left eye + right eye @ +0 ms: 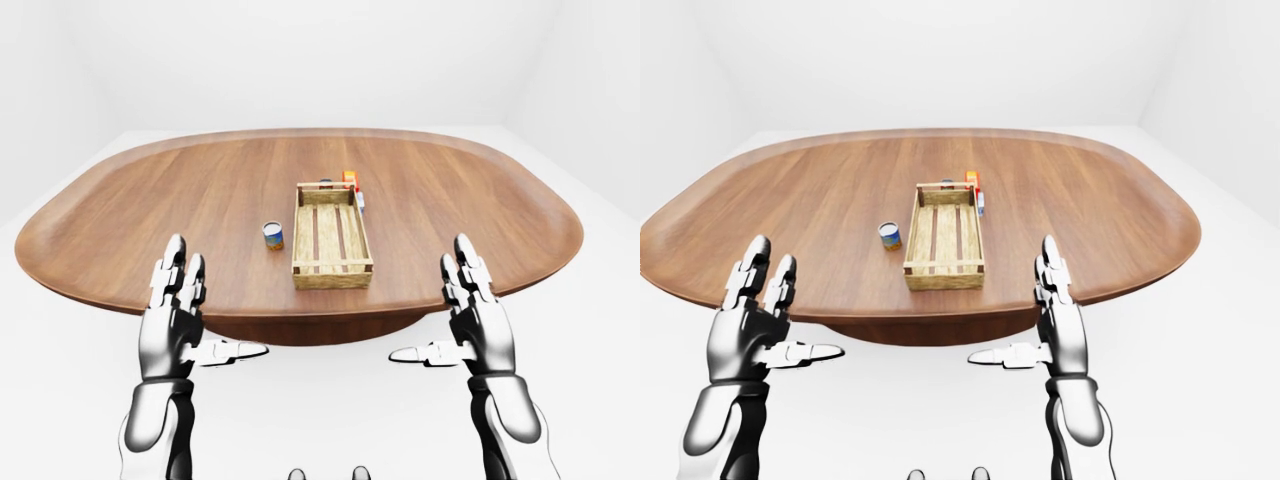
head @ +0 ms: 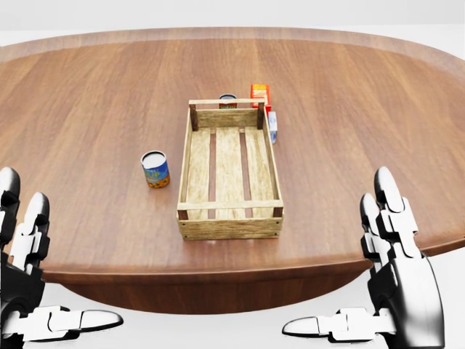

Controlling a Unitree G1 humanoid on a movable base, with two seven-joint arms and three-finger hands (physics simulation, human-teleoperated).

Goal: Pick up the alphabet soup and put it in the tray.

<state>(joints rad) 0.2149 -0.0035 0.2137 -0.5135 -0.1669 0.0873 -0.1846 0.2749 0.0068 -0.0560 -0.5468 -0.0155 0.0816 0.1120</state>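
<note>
The alphabet soup [image 2: 155, 169] is a small can with a blue and orange label, upright on the wooden table just left of the tray. The tray [image 2: 229, 212] is an empty slatted wooden crate in the middle of the head view. My left hand [image 1: 185, 315] is open at the lower left, short of the table's near edge. My right hand [image 1: 465, 320] is open at the lower right, also off the table. Both hands are empty and well away from the can.
The oval wooden table [image 1: 130, 220] fills the views. Behind the tray's top end stand an orange box [image 2: 260, 94], a small blue and white carton [image 2: 272, 125] and a dark can [image 2: 227, 98]. White floor surrounds the table.
</note>
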